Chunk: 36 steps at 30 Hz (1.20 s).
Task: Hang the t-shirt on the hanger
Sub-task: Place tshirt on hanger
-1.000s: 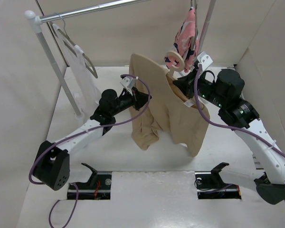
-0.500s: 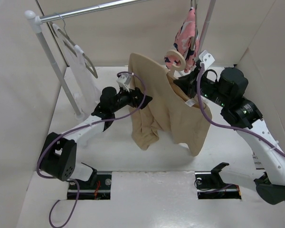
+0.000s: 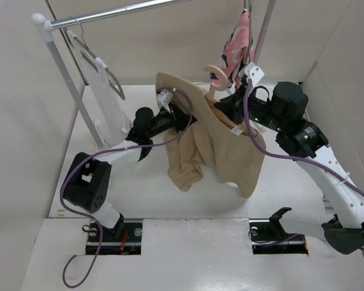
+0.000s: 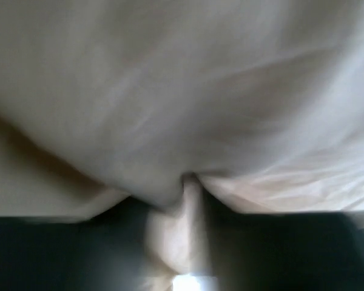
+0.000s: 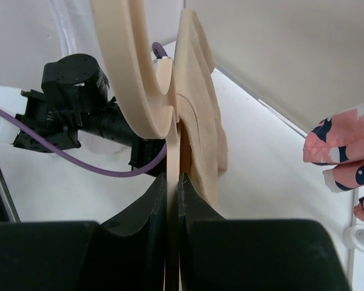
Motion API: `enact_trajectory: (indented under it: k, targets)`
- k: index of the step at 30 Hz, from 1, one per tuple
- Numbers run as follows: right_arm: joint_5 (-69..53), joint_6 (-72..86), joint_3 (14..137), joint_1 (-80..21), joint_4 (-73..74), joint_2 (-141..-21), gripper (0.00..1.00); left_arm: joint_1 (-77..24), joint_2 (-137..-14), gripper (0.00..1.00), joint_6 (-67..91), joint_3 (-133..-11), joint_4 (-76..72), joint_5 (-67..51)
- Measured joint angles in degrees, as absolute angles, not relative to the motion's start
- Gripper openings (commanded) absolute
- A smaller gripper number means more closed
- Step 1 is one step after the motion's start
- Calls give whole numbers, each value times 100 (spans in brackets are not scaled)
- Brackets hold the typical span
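- From the top external view, the t-shirt (image 3: 230, 157) is seen draped over the hanger (image 3: 213, 74) and held up above the table (image 3: 139, 182), between the two arms. Its lower folds hang down towards the near side.
- Only the thick curved hook of the hanger is left uncovered in that view. It lies just beside the pink patterned garment (image 3: 238, 42), which hangs from the rail (image 3: 127, 10).
- A white garment (image 3: 106, 100) is seen at the left end of the rail, well apart from the t-shirt.
- The right gripper (image 3: 225, 112) is placed at the neck of the hanger, but how its jaws stand is hidden from above by cloth.
- This is settled by the right wrist view. The right gripper (image 5: 173, 182) is pressed together on the thin edge of the hanger (image 5: 124, 60), just below the hook, with the t-shirt (image 5: 200, 103) lying against the hanger's far side.
- The pink patterned garment (image 5: 346, 151) is caught at the right edge of that view.
- From above, the left gripper (image 3: 183, 115) is pushed against the shirt's left shoulder.
- The left wrist view is filled by blurred t-shirt (image 4: 182, 91) cloth. A fold of it bulges between the dark fingers (image 4: 60, 254).
- Whether that fold is pinched or merely lying between the jaws cannot be told.
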<state>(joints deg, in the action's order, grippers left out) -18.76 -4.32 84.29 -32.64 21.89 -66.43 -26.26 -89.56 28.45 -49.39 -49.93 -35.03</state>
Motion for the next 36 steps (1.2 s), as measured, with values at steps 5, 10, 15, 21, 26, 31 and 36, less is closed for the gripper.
enact_trajectory:
  k: [5, 10, 15, 21, 26, 31, 36]
  targets:
    - [-1907, -434, 8455, -3194, 2189, -6709, 0, -2600, -9076, 0, 2961, -4967, -5168, -3610]
    - [-1850, -429, 8624, -2934, 2248, -6834, 0, -2366, -8973, 0, 2637, -4987, -4882, -3896]
    - [-1527, -429, 9196, -2729, 2416, -7347, 0, -2189, -8125, 0, 1216, -4984, -3782, -4150]
    - [-1428, -434, 9828, -2620, 2727, -7791, 0, -2226, -6591, 0, -1179, -4984, -2320, -4672]
    - [-1483, -517, 10431, -2615, 3221, -8068, 0, -2318, -5878, 0, -3540, -5068, -388, -5131]
    - [-1345, -561, 10731, -2591, 3454, -8208, 0, -2373, -5948, 0, -5944, -5721, 2008, -5387]
    - [-1103, -576, 10906, -2558, 3503, -8368, 0, -2421, -6016, 0, -7642, -6149, 3409, -5448]
